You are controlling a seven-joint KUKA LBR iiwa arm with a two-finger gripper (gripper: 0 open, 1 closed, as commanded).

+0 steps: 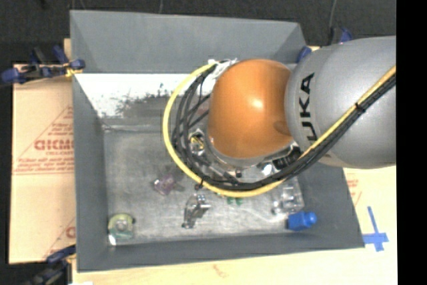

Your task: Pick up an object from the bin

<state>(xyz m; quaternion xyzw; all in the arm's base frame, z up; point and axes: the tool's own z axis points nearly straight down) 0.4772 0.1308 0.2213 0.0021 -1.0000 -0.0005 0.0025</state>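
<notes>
- The orange cover [250, 110] hung over the bin's [90, 163] middle; we could not tell the tool's state.
- A grey metal piece [195, 209] lay just near of it, a blue block [301, 219] to the right; we judged nothing picked yet.

Probably a robotics lab: KUKA arm [347, 103] over metal bin [87, 163].

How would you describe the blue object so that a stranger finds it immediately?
Look at the grey bin and go to its lower right corner. The blue object lies there beside a clear piece; nothing else in the bin is blue.
</notes>
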